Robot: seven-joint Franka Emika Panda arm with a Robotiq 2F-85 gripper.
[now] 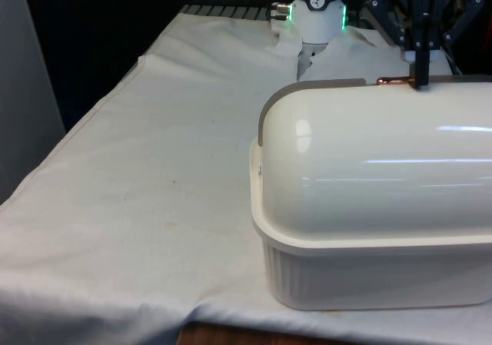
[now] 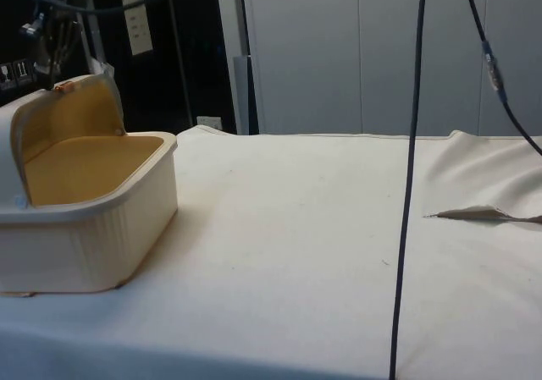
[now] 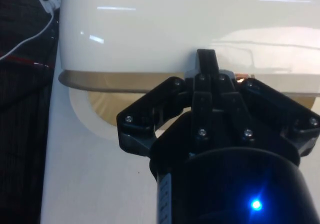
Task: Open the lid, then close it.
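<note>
Nearest me sits the cream bread box (image 1: 369,268), a ribbed tub at the front view's right end of the white cloth (image 1: 138,176). Its domed roll-top lid (image 1: 377,168) is rolled back over the top, leaving the tan interior (image 2: 85,164) open on the robot's side. I judge the lid a light, stiff, glossy plastic shell, too slippery to push on its dome. The copper handle (image 1: 390,80) on the lid's grey edge is the one sensible hold. From there I expect it to slide on its track with little effort. My gripper (image 1: 420,80) hangs nearly straight down above the box, at that handle. Its fingers look drawn together on the handle, pinching it from above.
</note>
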